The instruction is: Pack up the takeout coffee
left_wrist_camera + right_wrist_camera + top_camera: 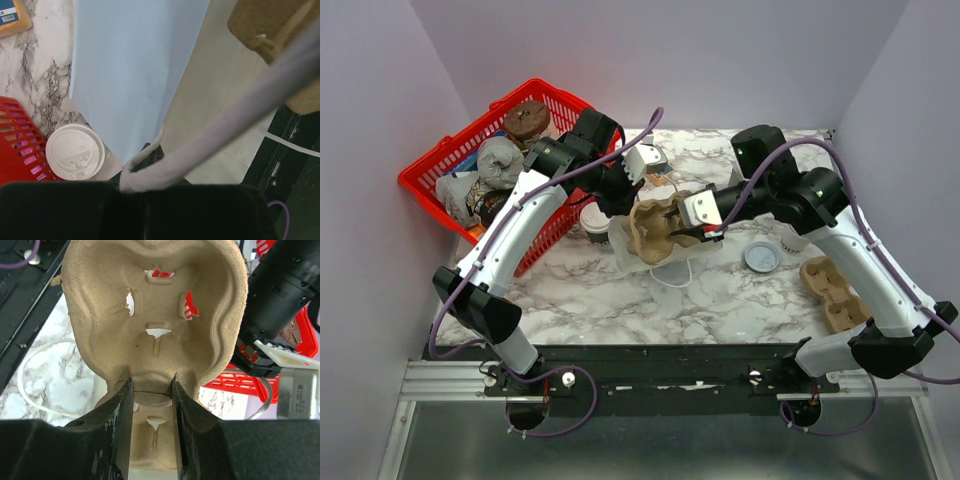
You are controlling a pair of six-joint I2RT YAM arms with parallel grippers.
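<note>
The takeout coffee [593, 223], dark brown with a white lid [75, 151], stands on the marble between the red basket and a white paper bag [632, 257]. My left gripper [620, 192] is shut on the bag's paper cord handle [150, 162] and holds that side of the bag [130, 65] up. My right gripper [705, 232] is shut on the middle of a brown pulp cup carrier [155, 315], its fingertips [120, 395] pinching the bridge between the two cup wells. The carrier [660, 228] hangs tilted at the bag's mouth. The cup stands free of both grippers.
A red basket [430, 180] full of odds and ends sits at the back left. A loose grey-white lid disc [761, 258], a lidless cup [791, 241] and a second pulp carrier [832, 292] lie on the right. The bag's other handle [670, 278] lies looped on the table.
</note>
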